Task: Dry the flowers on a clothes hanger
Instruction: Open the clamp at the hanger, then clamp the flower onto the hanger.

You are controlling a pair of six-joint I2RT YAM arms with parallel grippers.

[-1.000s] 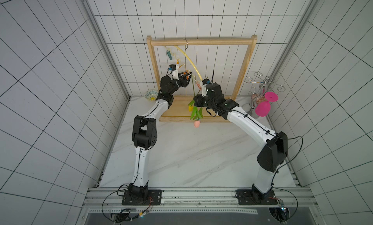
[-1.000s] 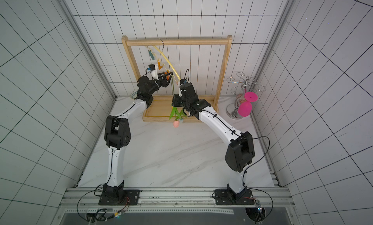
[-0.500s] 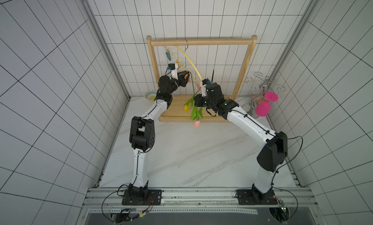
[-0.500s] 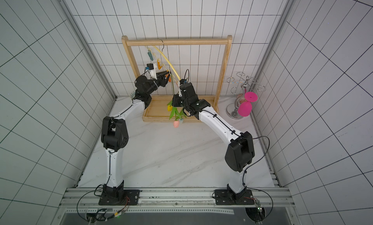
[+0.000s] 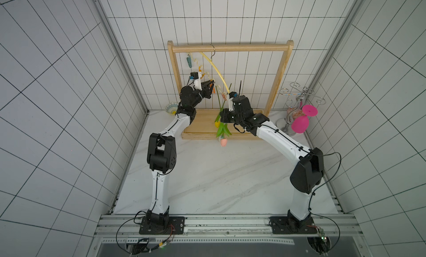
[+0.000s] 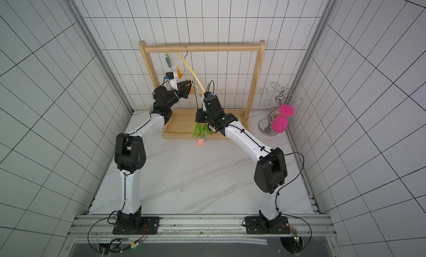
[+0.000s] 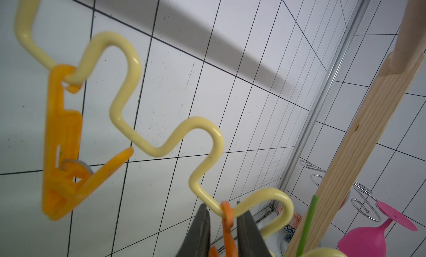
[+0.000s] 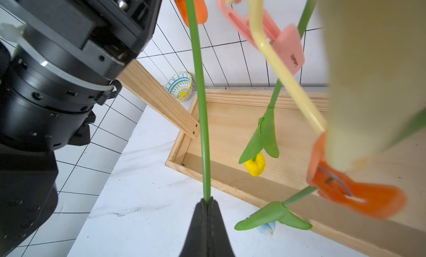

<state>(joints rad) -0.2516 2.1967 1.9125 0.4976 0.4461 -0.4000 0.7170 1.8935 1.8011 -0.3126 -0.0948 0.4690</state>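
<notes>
Pale-yellow plastic first: the clothes hanger hangs by its hook from the wooden rack, at 12 o'clock from the centre of my table in both top views. My left gripper meets the hanger's wavy lower bar from the 11 o'clock side. My right gripper sits lower, toward 1 o'clock. Under it the pink tulip dangles head-down, and the yellow tulip hangs just beside it over the rack's tray. A magenta goblet hangs on the silver stand at 2 o'clock.

On the left wrist view, my fingers are clenched on an orange clothespin hooked on the wavy bar. A second orange pin hangs free farther along.

On the right wrist view, my fingers are pinched tight on a green stem that runs up toward the hanger. The yellow tulip's stem rises to a pink clothespin. The light-blue tulip peeks out past green leaves.
</notes>
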